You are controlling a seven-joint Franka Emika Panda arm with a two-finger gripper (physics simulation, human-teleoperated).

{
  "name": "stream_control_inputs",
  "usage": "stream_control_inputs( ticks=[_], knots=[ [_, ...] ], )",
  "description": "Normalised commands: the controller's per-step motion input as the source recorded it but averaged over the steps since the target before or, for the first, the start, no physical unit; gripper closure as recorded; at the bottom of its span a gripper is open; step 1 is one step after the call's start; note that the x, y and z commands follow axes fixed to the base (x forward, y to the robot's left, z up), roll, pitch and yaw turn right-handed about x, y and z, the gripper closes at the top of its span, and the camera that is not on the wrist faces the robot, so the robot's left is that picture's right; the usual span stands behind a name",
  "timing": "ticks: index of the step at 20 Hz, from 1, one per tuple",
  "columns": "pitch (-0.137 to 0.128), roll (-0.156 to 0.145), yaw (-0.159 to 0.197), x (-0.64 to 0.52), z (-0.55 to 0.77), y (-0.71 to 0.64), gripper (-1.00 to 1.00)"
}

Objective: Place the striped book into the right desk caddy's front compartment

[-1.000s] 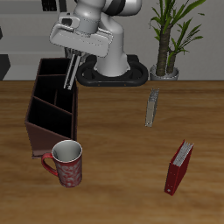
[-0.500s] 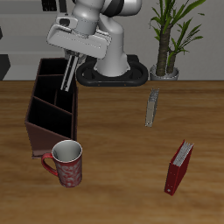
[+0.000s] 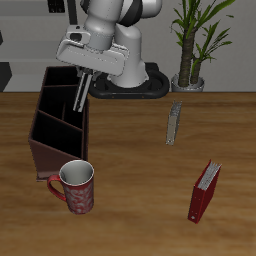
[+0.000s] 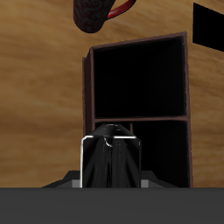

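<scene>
Thin, stiff black-and-grey striped book [image 3: 81, 92], upper left, pinched by top edge between closed fingers [image 3: 85, 73] over dark reddish-brown wooden caddy [image 3: 45, 140]; light, likely swings.

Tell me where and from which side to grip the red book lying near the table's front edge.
Grip the red book across its thin closed covers, coming from straight above. It seems to stand on a long edge, spine toward the front edge and pale pages facing up and back, so both flat covers look exposed. The hand is now shut on the striped book above the right desk caddy.
</scene>
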Motion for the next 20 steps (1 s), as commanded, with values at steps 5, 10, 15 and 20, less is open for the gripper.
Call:
stream_control_inputs(
  ticks=[5,10,15,20],
  knots=[
    [-0.001,0.025,0.008,0.02,-0.04,0.11,1.00],
    [0.031,-0.006,-0.027,0.03,-0.17,-0.07,1.00],
    [0.034,-0.005,-0.013,0.00,-0.19,-0.04,1.00],
    [0.018,-0.004,-0.003,0.04,-0.14,-0.02,1.00]
  ],
)
